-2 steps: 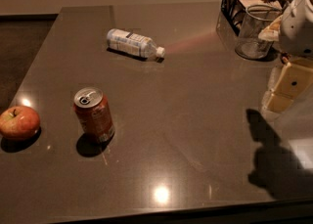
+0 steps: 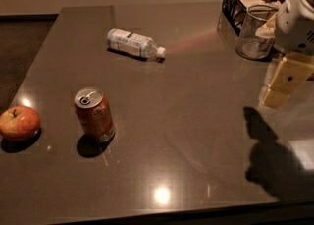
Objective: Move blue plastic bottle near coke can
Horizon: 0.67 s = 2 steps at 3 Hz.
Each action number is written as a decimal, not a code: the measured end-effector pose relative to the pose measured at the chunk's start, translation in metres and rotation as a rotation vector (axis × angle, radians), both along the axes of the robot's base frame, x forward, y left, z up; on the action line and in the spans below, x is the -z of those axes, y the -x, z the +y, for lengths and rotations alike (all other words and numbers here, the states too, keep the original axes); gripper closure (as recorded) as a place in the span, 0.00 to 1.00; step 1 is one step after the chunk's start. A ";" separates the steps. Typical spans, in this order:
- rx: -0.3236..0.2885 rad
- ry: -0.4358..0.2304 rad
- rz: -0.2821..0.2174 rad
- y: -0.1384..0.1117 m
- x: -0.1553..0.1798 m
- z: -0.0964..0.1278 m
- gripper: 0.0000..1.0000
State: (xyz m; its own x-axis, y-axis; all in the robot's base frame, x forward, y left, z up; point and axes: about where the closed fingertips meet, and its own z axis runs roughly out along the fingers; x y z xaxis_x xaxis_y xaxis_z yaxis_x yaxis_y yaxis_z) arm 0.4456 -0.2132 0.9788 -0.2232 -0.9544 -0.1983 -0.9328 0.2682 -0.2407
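The blue plastic bottle [image 2: 133, 43] lies on its side at the back middle of the dark table [image 2: 196, 135], with its white cap pointing right. The coke can [image 2: 94, 115] stands upright at the front left, well apart from the bottle. My gripper [image 2: 280, 85] hangs above the table's right side, far to the right of the bottle and holding nothing that I can see.
A red-yellow apple [image 2: 19, 122] sits at the left edge, left of the can. A clear glass jar [image 2: 253, 39] and a black wire basket [image 2: 245, 0] stand at the back right, just behind my gripper. The gripper's shadow falls at the front right.
My gripper has edged slightly to the left. The bottle, can and apple have not moved.
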 end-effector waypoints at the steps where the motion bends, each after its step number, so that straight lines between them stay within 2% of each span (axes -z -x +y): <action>1: -0.005 -0.027 0.017 -0.028 0.001 0.011 0.00; 2: 0.002 -0.108 0.021 -0.069 0.005 0.031 0.00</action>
State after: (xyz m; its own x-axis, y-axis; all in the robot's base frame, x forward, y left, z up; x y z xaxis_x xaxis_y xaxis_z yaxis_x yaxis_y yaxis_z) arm 0.5146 -0.1819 0.9734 -0.2304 -0.9271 -0.2956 -0.9367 0.2936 -0.1908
